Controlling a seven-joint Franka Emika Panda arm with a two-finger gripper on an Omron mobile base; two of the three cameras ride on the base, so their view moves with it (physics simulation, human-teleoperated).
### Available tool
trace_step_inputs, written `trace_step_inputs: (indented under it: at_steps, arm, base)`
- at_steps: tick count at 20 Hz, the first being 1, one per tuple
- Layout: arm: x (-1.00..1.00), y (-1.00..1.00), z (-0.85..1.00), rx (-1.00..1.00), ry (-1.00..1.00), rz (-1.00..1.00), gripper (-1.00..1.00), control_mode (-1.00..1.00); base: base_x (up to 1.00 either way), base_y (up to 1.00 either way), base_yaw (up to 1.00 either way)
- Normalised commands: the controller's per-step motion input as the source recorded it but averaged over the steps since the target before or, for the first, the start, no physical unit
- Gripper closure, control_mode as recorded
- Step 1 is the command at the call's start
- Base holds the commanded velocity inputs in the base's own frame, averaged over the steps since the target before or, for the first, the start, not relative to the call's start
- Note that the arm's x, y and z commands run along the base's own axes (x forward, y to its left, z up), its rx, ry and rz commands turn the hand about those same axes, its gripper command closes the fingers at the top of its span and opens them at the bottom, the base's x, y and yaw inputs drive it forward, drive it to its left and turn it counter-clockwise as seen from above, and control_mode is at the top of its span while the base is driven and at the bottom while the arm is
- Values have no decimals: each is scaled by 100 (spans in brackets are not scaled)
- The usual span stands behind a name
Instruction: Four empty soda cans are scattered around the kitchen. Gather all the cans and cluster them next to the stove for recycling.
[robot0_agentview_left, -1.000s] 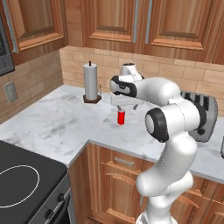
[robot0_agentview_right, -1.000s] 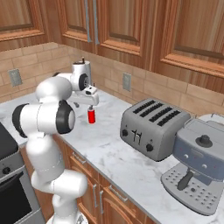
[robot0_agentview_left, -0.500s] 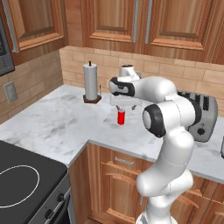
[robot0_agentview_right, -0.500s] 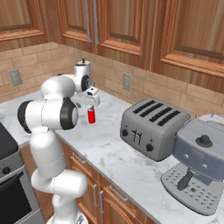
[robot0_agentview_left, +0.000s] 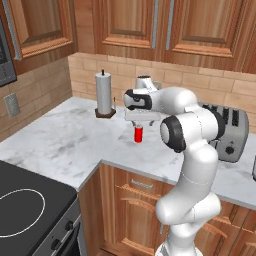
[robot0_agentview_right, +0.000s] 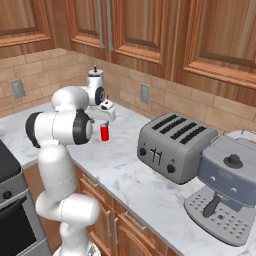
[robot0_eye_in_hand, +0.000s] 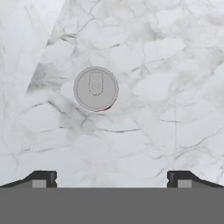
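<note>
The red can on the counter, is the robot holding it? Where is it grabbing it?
No, nothing is held. The gripper is open and hangs above the upright red can, looking straight down on its silver top without touching it.

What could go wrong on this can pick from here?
1. The open gripper looks straight down on the red soda can, but the can sits off its centreline in the hand view. Descending as is, a fingertip could likely hit the rim and tip it.
2. The can is light and upright on smooth marble counter; one finger touching first could slide it instead of gripping.
</note>
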Motion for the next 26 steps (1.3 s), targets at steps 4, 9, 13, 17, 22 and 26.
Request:
trace_step_inputs:
  at_steps: [4, 9, 13, 17, 22, 26]
  arm:
    - [13, 0, -11, 0, 1, -2, -100, -100]
    - [12, 0, -10, 0, 0, -1, -100, -100]
    - [10, 0, -12, 0, 0, -1, -100, -100]
    - [11, 0, -11, 1, 0, -1, -100, -100]
    - [14, 0, -9, 0, 0, -1, -100, -100]
    - [15, 0, -9, 0, 0, -1, -100, -100]
  base:
    - [0, 0, 0]
    - [0, 0, 0]
    - [0, 0, 0]
    - [0, 0, 0]
    - [0, 0, 0]
    - [0, 0, 0]
